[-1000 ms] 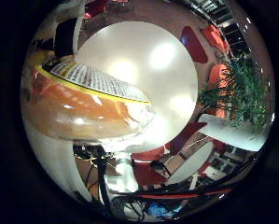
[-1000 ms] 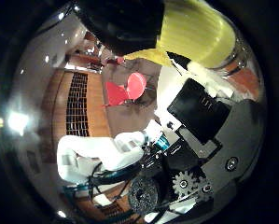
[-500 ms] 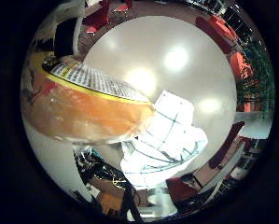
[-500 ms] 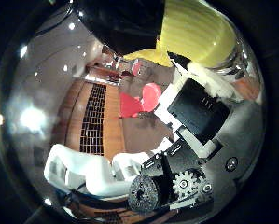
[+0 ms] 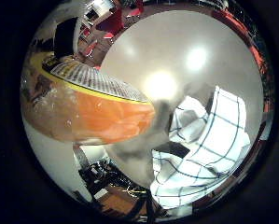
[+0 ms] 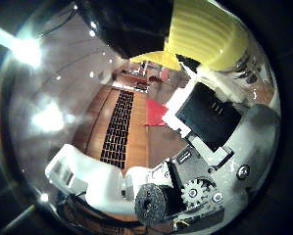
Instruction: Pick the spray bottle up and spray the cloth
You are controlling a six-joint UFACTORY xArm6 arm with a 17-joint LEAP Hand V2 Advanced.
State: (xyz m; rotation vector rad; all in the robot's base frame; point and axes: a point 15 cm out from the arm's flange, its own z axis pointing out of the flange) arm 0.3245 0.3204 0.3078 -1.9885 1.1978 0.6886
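The spray bottle [image 5: 92,112], with orange liquid and a printed yellow-edged label, fills much of the right little finger side palm view, close to the palm. In the right thumb side palm view its yellow part [image 6: 207,34] and black spray head [image 6: 136,24] show, and my hand [image 6: 217,127] has white and black fingers curled against the bottle. The cloth [image 5: 212,140] is white with a dark grid check. It lies crumpled on the round white table [image 5: 167,47], below and beside the bottle. The bottle is held above the table, away from the cloth.
Red chairs [image 5: 106,14] stand past the table's far edge. The right thumb side palm view shows a wooden panel with a dark grate [image 6: 119,137], a red seat [image 6: 156,110] and the white arm body [image 6: 87,176].
The whole view has swung as the hand moved with the bottle. The cloth came into view and now fills more of the right little finger side palm view. The bottle stays in the hand.
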